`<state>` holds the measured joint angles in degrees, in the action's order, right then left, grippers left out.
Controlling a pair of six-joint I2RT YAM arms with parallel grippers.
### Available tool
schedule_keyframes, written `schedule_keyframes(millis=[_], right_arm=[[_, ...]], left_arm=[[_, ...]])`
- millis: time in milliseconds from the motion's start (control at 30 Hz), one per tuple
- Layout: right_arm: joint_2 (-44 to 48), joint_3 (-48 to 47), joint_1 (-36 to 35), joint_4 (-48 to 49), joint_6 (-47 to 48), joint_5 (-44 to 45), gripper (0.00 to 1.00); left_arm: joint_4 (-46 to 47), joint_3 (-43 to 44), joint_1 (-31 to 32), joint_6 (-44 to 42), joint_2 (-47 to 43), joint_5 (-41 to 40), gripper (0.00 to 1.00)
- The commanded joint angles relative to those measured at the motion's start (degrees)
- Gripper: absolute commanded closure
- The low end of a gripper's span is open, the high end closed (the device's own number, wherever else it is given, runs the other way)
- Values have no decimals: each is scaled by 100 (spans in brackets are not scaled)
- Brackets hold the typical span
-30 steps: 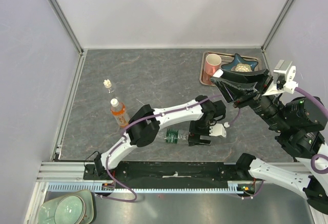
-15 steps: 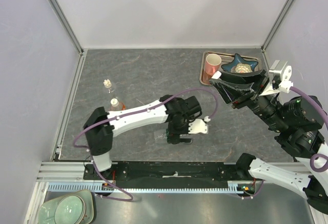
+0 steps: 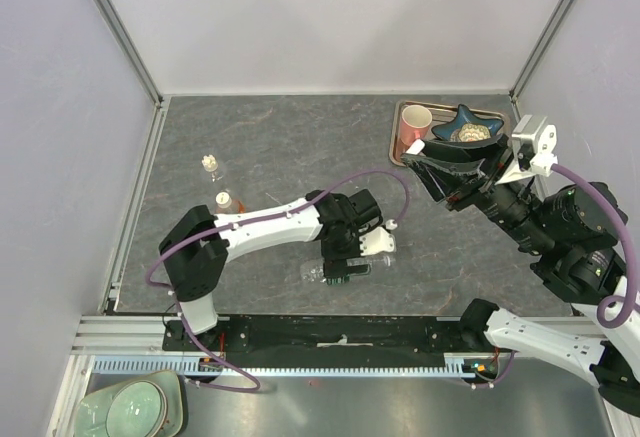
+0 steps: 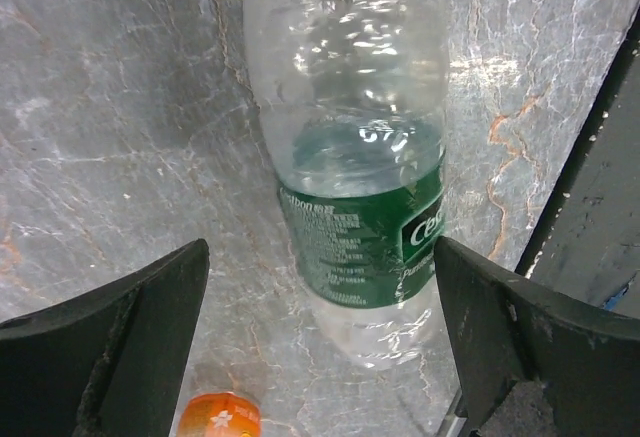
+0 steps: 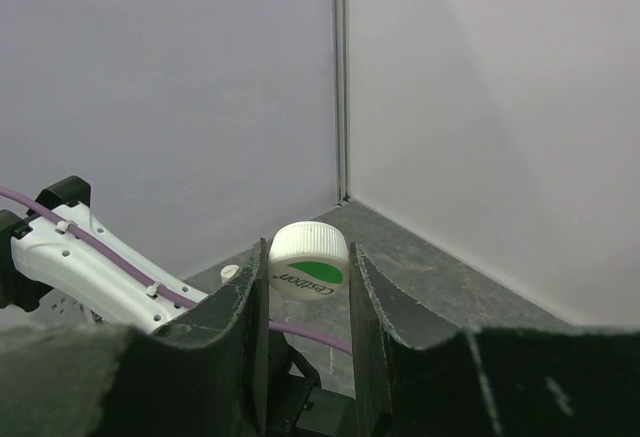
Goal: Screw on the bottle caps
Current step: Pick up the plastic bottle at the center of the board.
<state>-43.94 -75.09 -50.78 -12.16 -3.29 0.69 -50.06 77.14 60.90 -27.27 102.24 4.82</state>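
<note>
Green-label bottle [image 4: 360,237], far end beyond the left wrist view's upper edge

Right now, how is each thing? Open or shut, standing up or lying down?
left gripper: open, fingers either side of the green-label bottle.
green-label bottle: lying on its side.
right gripper: shut on the white cap.
white cap: off any bottle, pinched between the fingers.
orange bottle: standing upright, partly hidden by the left arm.
tiny clear bottle: standing upright.
pink mug: upright on the tray.

table [image 3: 270,147]: grey marble pattern, pale veins
clear bottle [image 4: 360,217]: green label, white lettering
cap [image 5: 308,260]: white, green mark
orange bottle [image 3: 230,201]: orange drink
mug [image 3: 414,123]: pink
</note>
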Motion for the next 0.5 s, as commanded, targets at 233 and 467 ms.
schedule_keyframes(millis=[233, 467], right_arm=[[-35, -261, -2, -93, -23, 89, 76], [-44, -261, -2, -102, -23, 116, 77]], left_arm=[[417, -691, 27, 617, -72, 169, 1], [936, -1105, 35, 407, -11, 107, 1]])
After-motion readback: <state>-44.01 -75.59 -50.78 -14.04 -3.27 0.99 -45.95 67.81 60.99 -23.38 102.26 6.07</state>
